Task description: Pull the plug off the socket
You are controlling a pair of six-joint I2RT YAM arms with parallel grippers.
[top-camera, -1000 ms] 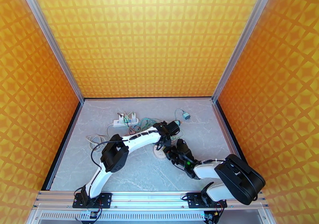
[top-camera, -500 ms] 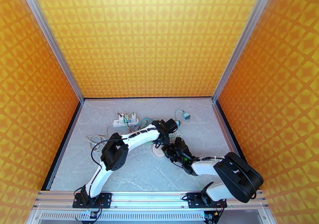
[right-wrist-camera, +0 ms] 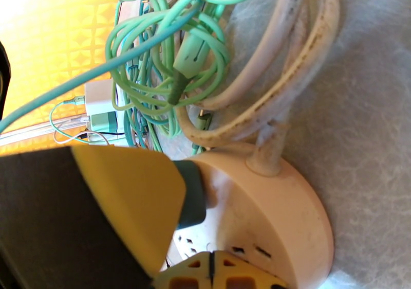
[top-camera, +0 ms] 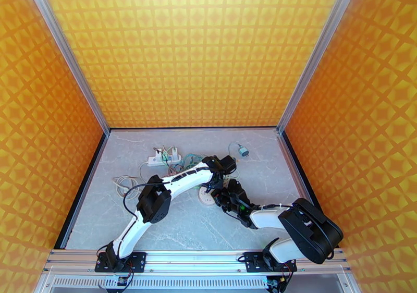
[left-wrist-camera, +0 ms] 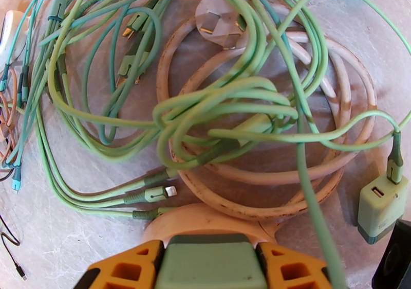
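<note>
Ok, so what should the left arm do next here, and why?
Probably pull the left fingers straight up, away from the round socket. They clamp the green plug on both sides, the plug sits in the socket's top, and the shut right fingers appear to press on the socket's face, so it should stay put.

Both arms reach forward, wrists close; left pincer [left-wrist-camera: 210,251] clamps plug [left-wrist-camera: 205,272]; right pincer [right-wrist-camera: 210,273] fully closed.

Grey marbled tabletop [top-camera: 177,226] bearing round cream socket [right-wrist-camera: 267,218], tangled green cables [left-wrist-camera: 169,115], white power strip [top-camera: 156,159], green charger cube [left-wrist-camera: 381,210].
</note>
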